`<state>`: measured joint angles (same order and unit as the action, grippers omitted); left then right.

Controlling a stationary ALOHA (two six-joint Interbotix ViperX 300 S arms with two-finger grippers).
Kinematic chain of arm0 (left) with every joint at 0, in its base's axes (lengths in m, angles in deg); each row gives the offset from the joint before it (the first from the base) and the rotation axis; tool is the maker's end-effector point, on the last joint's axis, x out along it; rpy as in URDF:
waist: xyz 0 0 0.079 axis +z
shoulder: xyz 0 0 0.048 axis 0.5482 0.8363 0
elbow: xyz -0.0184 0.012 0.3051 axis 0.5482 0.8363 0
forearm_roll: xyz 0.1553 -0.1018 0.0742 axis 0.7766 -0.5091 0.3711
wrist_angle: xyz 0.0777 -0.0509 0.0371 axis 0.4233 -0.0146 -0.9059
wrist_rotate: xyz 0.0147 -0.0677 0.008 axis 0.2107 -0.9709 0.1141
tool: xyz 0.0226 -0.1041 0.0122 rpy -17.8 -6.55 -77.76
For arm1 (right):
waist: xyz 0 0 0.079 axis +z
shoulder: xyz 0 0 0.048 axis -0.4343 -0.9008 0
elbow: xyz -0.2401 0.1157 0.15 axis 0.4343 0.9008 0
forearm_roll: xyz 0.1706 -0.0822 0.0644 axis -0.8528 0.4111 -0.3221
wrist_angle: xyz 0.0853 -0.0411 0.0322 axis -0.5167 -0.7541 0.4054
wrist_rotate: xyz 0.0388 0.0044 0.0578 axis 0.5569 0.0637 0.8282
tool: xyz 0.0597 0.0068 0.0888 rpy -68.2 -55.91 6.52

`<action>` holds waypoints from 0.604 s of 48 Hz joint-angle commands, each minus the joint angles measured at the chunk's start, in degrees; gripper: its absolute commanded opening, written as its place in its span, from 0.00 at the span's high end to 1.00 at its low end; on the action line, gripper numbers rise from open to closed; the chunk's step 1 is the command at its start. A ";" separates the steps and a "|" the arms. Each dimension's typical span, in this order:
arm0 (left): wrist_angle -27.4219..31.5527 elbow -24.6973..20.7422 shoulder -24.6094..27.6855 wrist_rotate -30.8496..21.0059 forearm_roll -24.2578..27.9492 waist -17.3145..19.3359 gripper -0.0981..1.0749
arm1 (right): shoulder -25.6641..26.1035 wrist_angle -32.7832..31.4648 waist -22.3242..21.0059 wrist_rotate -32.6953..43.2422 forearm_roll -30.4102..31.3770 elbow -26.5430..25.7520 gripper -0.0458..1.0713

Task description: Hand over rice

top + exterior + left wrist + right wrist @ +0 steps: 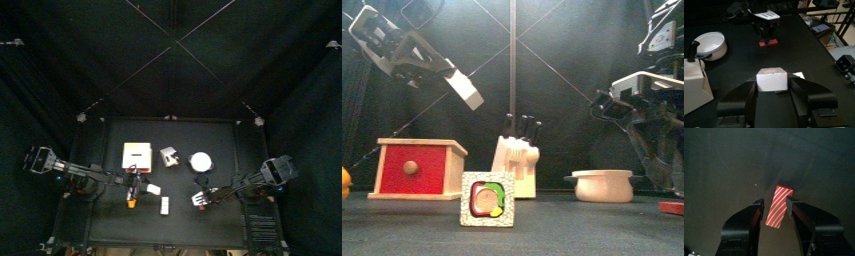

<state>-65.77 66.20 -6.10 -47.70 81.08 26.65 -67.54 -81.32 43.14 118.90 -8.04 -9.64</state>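
Note:
My left gripper [773, 90] is shut on a white box [773, 79] and holds it well above the table; the front view shows the box [465, 90] tilted in the air at the upper left. My right gripper [777, 210] is down at the table, its jaws open on both sides of a red striped packet [781, 205]. The left wrist view shows that packet [767, 43] on the table under the right gripper [765, 36]. In the top view both grippers are near the table's front middle, left [136, 186] and right [201, 196].
A red wooden drawer box [418, 168], a knife block [516, 165] and a white pot [603, 185] stand across the table's back. A small box with a food picture [486, 198] stands near the front edge. An orange object [345, 182] shows at the far left.

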 commanded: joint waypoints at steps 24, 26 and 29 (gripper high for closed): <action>-3.08 -2.29 -0.09 -0.35 -3.69 -0.35 0.42 | 5.71 13.01 -1.23 0.62 30.59 -2.02 0.26; -3.16 -2.46 0.00 -0.35 -3.87 -0.35 0.42 | 5.71 13.01 -1.41 0.70 32.78 -2.55 0.26; -3.34 -2.72 0.00 -0.35 -4.04 -0.35 0.42 | 5.71 13.01 -1.41 0.26 36.47 -3.69 0.26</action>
<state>-68.32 65.32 -6.10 -47.96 77.30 26.39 -63.41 -68.66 42.00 119.51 23.78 -10.87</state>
